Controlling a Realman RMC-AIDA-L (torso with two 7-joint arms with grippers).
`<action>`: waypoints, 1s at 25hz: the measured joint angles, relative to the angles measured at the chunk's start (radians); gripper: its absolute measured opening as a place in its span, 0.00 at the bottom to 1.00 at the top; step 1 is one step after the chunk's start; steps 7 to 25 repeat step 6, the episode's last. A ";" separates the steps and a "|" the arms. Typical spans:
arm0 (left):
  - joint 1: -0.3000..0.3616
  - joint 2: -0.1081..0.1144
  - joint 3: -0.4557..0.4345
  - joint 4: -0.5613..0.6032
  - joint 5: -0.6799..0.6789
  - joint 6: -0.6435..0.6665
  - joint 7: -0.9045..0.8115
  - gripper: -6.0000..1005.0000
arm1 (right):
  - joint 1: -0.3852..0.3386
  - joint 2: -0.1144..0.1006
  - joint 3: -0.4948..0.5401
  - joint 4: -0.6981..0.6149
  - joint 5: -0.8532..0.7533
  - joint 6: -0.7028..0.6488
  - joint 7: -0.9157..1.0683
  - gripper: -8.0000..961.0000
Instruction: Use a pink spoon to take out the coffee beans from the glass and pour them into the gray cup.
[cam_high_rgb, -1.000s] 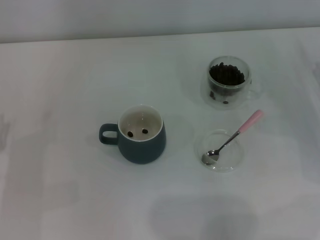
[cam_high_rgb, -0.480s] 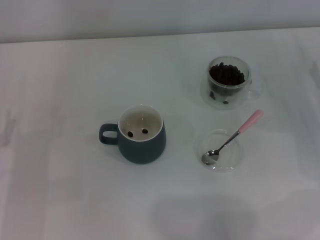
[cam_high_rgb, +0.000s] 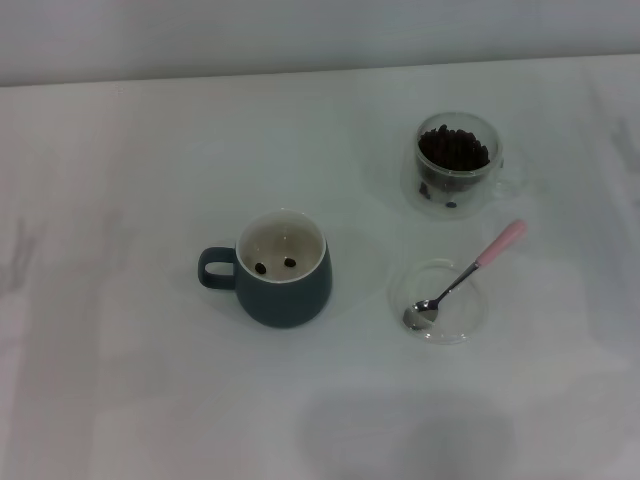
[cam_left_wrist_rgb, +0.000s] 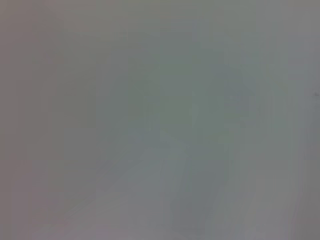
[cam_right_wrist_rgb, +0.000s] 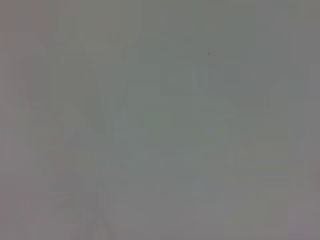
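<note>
1. Neither gripper nor any arm anywhere in the head view; fingers apart or together impossible to tell for left and right alike.
2. Both wrist views filled by a flat grey-white surface, with nothing recognisable in either.
3. At lower centre-left of the head view: the gray cup (cam_high_rgb: 283, 270), upright on the white table (cam_high_rgb: 120, 380), loop handle pointing toward the left edge of the frame.
4. Inside its cream interior: two coffee beans (cam_high_rgb: 275, 265), lying side by side near the bottom.
5. To the right of the cup, well apart from it: a shallow clear glass dish (cam_high_rgb: 470, 318), hard to make out against the pale table, only its rim faintly readable.
6. Resting in that dish: the pink spoon (cam_high_rgb: 463, 276), metal bowl down in the dish at lower left, pink handle angled up and to the right, passing over the rim and ending outside it.
7. At upper right of the frame, just beyond the spoon's handle tip but not touching it: the glass (cam_high_rgb: 455, 165), upright, heaped with dark beans nearly to the brim; clear side handle toward the right edge barely visible.
8. Open tabletop between cup, dish and glass; nothing standing across the spoon or over either vessel's mouth.
9. Position of spoon, cup and glass relative to either gripper not determinable.
</note>
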 joint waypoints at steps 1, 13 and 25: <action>0.000 0.000 0.000 0.000 0.001 0.000 0.001 0.88 | 0.000 0.000 0.001 0.002 0.000 -0.001 0.000 0.91; -0.001 0.000 -0.002 0.005 0.002 0.000 0.001 0.88 | -0.003 0.000 0.003 0.005 0.002 -0.005 0.002 0.91; -0.001 0.000 -0.002 0.005 0.002 0.000 0.001 0.88 | -0.003 0.000 0.003 0.005 0.002 -0.005 0.002 0.91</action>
